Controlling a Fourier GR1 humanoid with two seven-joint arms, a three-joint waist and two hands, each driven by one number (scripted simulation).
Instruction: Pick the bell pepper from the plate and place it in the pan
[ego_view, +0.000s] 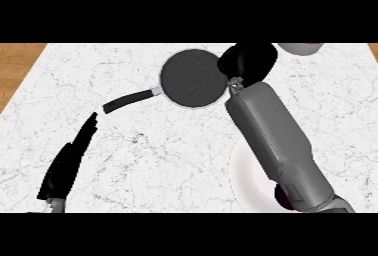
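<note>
The right forearm (273, 140) covers most of the plate (241, 175), leaving only its left rim in sight. A small dark shape (282, 196) shows under the forearm there, too hidden to name. The right robot hand (247, 60) is a black lump overlapping the right edge of the pan (193, 78); whether it holds anything cannot be told. A grey thing (299, 47) is cut off at the far edge of the counter (148, 150).

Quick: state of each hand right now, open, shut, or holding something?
Left hand: open, holding nothing.
Right hand: by the right rim of the pan; state cannot be told.
</note>
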